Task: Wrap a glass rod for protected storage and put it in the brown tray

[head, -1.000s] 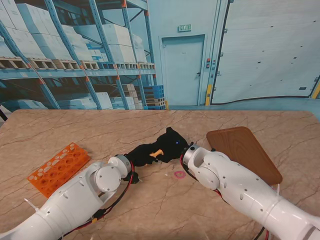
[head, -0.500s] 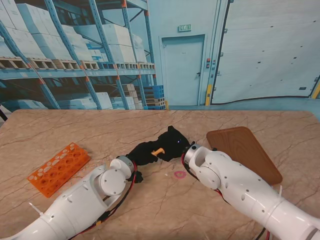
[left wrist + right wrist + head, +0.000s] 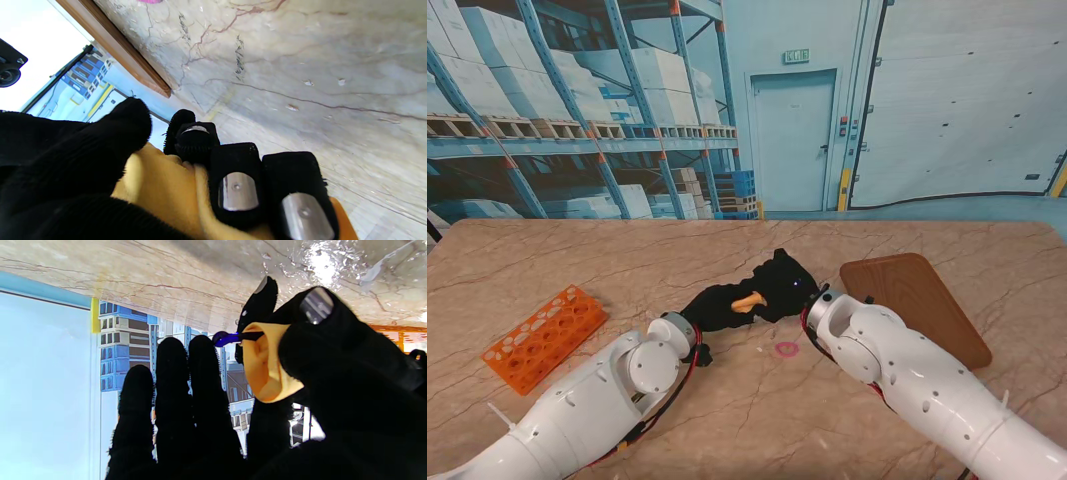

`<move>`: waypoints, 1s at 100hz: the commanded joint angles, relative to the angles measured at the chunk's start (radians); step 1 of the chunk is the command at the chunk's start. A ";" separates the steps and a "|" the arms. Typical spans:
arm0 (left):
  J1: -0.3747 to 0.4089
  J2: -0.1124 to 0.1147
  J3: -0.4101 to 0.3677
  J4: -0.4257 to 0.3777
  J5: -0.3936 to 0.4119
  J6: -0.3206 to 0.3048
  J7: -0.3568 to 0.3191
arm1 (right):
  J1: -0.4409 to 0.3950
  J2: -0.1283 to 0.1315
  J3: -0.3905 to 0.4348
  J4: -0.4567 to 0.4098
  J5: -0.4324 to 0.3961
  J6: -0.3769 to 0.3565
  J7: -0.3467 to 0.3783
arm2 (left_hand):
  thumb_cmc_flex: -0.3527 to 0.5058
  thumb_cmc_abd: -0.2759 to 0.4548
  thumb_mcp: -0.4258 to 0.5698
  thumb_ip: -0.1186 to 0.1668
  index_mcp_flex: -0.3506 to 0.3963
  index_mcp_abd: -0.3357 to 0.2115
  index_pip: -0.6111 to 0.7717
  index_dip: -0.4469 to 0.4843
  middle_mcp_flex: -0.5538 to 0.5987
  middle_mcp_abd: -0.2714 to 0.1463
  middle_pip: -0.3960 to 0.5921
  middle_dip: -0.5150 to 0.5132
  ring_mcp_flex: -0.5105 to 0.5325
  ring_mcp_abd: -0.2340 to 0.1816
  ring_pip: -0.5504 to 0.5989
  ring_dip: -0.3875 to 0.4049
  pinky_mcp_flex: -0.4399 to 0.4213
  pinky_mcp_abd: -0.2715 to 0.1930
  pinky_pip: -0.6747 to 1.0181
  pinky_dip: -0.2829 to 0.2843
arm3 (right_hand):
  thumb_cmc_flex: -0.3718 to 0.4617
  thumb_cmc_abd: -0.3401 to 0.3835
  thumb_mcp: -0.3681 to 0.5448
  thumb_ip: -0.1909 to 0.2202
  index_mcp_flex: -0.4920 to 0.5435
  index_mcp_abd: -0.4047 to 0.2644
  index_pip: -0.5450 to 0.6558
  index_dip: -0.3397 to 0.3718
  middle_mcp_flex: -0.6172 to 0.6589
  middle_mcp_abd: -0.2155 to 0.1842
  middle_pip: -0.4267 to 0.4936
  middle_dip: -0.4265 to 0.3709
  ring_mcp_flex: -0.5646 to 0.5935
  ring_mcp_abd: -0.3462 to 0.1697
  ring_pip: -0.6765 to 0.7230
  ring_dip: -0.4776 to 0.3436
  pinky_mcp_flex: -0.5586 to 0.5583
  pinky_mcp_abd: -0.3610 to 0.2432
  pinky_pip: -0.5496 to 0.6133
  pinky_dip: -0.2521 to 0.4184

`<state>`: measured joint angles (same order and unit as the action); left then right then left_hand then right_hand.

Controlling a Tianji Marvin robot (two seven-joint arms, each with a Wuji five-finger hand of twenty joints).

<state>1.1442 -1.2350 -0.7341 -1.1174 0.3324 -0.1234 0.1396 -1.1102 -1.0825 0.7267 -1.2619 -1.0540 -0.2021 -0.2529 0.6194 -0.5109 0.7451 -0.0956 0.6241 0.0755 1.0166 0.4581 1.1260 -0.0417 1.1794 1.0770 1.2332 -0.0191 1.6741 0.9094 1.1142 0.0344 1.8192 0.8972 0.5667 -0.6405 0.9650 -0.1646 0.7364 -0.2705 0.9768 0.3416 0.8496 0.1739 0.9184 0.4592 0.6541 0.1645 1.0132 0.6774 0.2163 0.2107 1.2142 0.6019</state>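
Stand view — left hand (image 3: 717, 305) gripping yellow wrap (image 3: 749, 301), right hand (image 3: 785, 284) pinching it too

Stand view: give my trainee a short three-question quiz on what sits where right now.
1. True or false: the brown wooden tray lies on the robot's right.
2. Which hands grip the yellow cloth wrap? A left hand only; B right hand only; C both.
3. Fill in: the orange plastic test-tube rack lies on the robot's ____ side.

Key: 1 true; 2 C; 3 left.
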 commanded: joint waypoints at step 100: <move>0.056 -0.009 -0.042 -0.081 -0.055 0.033 0.016 | -0.099 0.036 0.121 -0.057 -0.091 -0.001 -0.011 | 0.203 0.406 -0.537 0.025 0.014 -0.103 -0.114 -0.020 0.167 -0.118 0.161 0.081 0.037 0.062 0.151 -0.003 0.007 -0.008 0.275 0.076 | -0.123 -0.030 0.004 0.044 -0.031 0.134 -0.169 0.105 -0.086 0.042 -0.047 0.006 -0.060 -0.009 -0.048 -0.014 -0.042 0.028 -0.048 0.022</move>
<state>1.1907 -1.2355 -0.7680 -1.1874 0.2825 -0.0921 0.1432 -1.1855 -1.0621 0.8297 -1.3072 -1.1291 -0.2071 -0.2693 0.7482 -0.0872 0.1514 -0.0588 0.5962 0.0604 0.8402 0.4505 1.1467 -0.0459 1.2086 1.1442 1.2339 -0.0034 1.6949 0.9086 1.1143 0.0553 1.8305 0.9442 0.4806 -0.6397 0.9576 -0.1633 0.7112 -0.3693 0.8460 0.3770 0.8117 0.1775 0.8910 0.4595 0.6254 0.1620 0.9791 0.6691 0.2000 0.2108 1.1805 0.6022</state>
